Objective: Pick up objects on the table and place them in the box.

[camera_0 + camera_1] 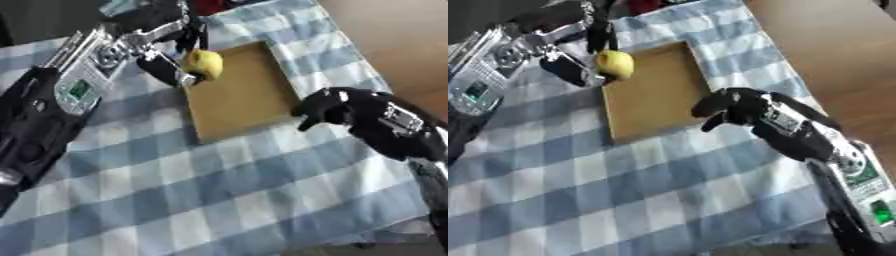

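Left eye view:
- The box, a flat tan cardboard tray, lies on the counter on top of a blue and white checked cloth.
- The left robot hand is at the box's upper left corner, its fingers curled round a yellow round object, pinching it.
- The yellow round object sits over the box's left edge, near the upper corner, partly above the tray floor.
- The left forearm, silver and black with a small green display, runs from that corner away to the lower left, across the cloth.
- The right robot hand is just beside the box's right edge, its dark fingers curled and holding nothing.

Right eye view:
- The right forearm extends away from the box's lower right corner, across the cloth; it carries a white panel with a green mark.
- Bare brown surface lies beyond the cloth, to the right of the box.
- Nothing lies on the tray floor below the yellow round object; the right robot hand's fingertips hang at the box's right rim.
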`<move>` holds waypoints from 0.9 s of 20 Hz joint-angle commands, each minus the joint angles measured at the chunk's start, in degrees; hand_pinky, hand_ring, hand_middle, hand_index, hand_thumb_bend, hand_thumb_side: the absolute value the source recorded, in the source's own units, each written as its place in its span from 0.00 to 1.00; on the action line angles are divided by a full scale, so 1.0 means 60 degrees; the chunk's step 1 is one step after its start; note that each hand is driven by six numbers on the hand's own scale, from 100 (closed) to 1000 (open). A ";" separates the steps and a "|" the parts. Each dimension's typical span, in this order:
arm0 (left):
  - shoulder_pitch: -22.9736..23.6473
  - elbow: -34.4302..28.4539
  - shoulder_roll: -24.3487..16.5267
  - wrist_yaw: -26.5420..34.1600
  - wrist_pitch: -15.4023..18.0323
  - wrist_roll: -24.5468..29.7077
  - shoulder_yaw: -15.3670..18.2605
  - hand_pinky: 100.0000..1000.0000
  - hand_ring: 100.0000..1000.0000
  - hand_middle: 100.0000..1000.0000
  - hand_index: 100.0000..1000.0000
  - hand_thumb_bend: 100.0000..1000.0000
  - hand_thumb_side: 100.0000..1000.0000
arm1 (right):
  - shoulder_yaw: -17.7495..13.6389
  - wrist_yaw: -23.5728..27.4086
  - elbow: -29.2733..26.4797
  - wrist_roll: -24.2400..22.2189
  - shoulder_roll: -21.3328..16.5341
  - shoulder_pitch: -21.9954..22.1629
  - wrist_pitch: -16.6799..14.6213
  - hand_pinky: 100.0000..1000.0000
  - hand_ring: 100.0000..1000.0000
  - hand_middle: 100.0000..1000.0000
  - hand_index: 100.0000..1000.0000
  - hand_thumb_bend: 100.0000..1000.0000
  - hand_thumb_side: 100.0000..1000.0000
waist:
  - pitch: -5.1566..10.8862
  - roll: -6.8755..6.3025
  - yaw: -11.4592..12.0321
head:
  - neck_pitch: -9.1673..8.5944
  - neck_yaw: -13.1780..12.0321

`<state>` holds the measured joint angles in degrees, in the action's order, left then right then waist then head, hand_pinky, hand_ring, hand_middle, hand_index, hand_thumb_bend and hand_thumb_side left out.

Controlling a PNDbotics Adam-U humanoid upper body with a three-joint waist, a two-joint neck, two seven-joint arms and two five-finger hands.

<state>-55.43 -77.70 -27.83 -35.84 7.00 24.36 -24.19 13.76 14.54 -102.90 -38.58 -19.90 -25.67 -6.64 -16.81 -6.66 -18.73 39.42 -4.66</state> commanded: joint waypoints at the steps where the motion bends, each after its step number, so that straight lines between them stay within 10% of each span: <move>1: -0.0077 0.0106 0.0046 -0.0095 0.0191 0.0139 -0.0097 0.54 0.39 0.38 0.62 0.36 0.00 | 0.0017 0.0014 -0.0105 -0.0109 -0.0011 -0.0123 0.0008 0.71 0.83 0.73 0.73 0.00 1.00 | 0.0129 0.0052 -0.0067 | -0.0146 -0.0041; 15: 0.0060 -0.0154 -0.0248 -0.0011 0.0304 0.0319 0.0120 0.56 0.43 0.44 0.68 0.44 0.00 | 0.0000 -0.0050 -0.0017 -0.0101 0.0032 -0.0045 -0.0007 0.71 0.83 0.73 0.72 0.00 1.00 | 0.0210 0.0146 0.0092 | -0.0146 -0.0016; 16: 0.0055 -0.0276 -0.0368 0.0063 0.0229 0.0263 0.0215 0.56 0.44 0.44 0.68 0.33 0.00 | -0.0004 -0.0049 -0.0011 -0.0098 0.0028 -0.0031 -0.0016 0.71 0.83 0.73 0.72 0.00 1.00 | 0.0230 0.0166 0.0126 | -0.0144 -0.0016; 18: 0.0088 -0.0533 -0.0656 0.0204 0.0087 0.0177 0.0378 0.56 0.44 0.45 0.68 0.45 0.00 | -0.0028 -0.0055 0.0007 -0.0079 0.0001 0.0016 -0.0036 0.71 0.83 0.73 0.72 0.00 1.00 | 0.0277 0.0195 0.0199 | -0.0117 0.0012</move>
<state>-53.92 -79.16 -29.41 -35.22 8.08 25.81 -23.27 14.11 14.26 -102.43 -39.17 -19.38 -25.11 -6.68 -16.46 -5.93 -17.42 38.74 -4.72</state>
